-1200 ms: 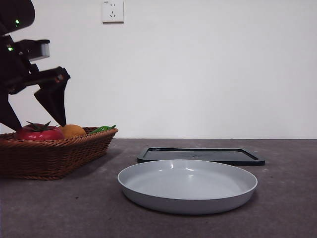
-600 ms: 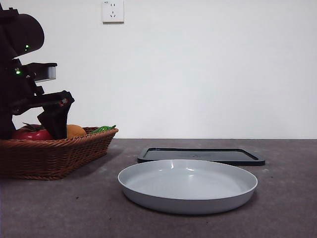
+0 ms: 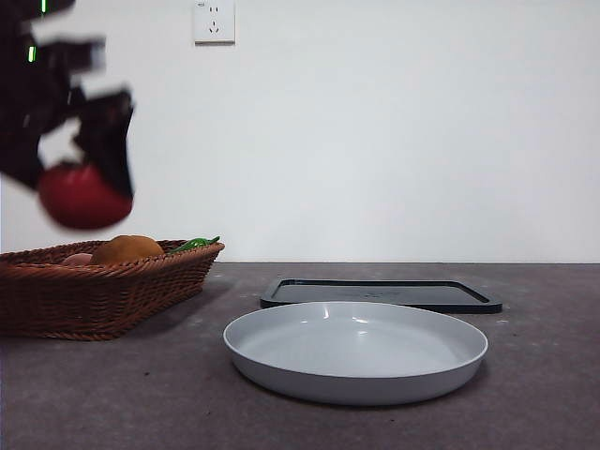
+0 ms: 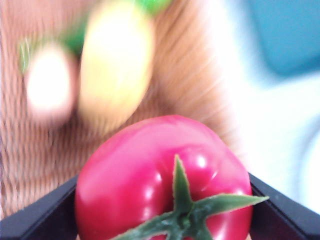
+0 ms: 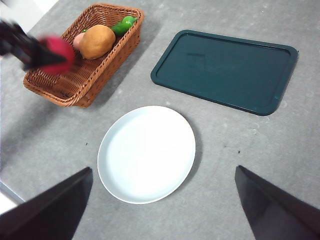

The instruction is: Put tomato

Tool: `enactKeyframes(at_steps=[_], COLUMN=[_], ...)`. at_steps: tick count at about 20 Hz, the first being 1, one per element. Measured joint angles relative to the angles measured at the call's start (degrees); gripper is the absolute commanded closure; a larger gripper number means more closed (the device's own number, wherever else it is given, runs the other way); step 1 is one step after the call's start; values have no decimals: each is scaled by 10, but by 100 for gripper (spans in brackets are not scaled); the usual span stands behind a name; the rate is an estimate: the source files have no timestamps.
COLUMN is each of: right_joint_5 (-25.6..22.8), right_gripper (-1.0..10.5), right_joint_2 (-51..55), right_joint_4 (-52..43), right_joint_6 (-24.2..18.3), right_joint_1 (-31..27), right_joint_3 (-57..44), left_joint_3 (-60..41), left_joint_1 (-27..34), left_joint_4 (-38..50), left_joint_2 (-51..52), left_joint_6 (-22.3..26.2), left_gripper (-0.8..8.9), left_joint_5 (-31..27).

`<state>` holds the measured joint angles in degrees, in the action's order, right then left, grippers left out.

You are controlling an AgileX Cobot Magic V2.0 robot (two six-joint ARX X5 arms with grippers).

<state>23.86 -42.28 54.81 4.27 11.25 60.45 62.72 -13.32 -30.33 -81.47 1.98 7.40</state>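
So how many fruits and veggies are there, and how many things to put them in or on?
Tomato, held by the left gripper: 1
Orange-brown fruit: 1
Pink item: 1
Green veggie: 1
Basket: 1
Plate: 1
Tray: 1
Total: 7

The tomato [image 4: 165, 180] was glossy red with a dark green spiky stem, clamped between the black jaws of the left gripper [image 3: 84, 178]. The basket [image 5: 75, 85] was brown woven wicker, holding an orange-brown round fruit [image 5: 97, 41], a pale pink item [image 5: 78, 41] at its 9 o'clock, and a bright green vegetable [image 5: 123, 24] at its 2 o'clock. The plate [image 5: 146, 153] was plain pale grey-white. The tray [image 5: 225, 70] was dark green. The tabletop [image 5: 225, 165] was speckled grey. The right gripper's jaws were black.
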Motion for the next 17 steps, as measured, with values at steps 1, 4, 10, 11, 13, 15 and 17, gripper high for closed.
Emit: enactKeyframes(at_steps=[1,4,10,11,13,15,17], right_joint_5=[0,0,0,0,0,0,0], right_gripper=[491,491,491,491,491,491,491], right_joint_2=[0,0,0,0,0,0,0], right_joint_4=[0,0,0,0,0,4,7], right_joint_6=[0,0,0,0,0,0,0], right_joint_1=[0,0,0,0,0,0,0], right_joint_3=[0,0,0,0,0,0,0], left_joint_3=[10,31,32,32,32,32,32], left_joint_1=[-10,-65,-207,-224,-250,-271,-286], left_joint_4=[-3,-14,7,23,56,82,99], left_joint_2=[16,49,23,11,-19,-53,-87], left_joint_6=[-3,-12,-13,-12,-12,-12,-12], left_gripper=[505,505,505,505,506,506,506], left_joint_5=[13,43,46,46,45,45,45])
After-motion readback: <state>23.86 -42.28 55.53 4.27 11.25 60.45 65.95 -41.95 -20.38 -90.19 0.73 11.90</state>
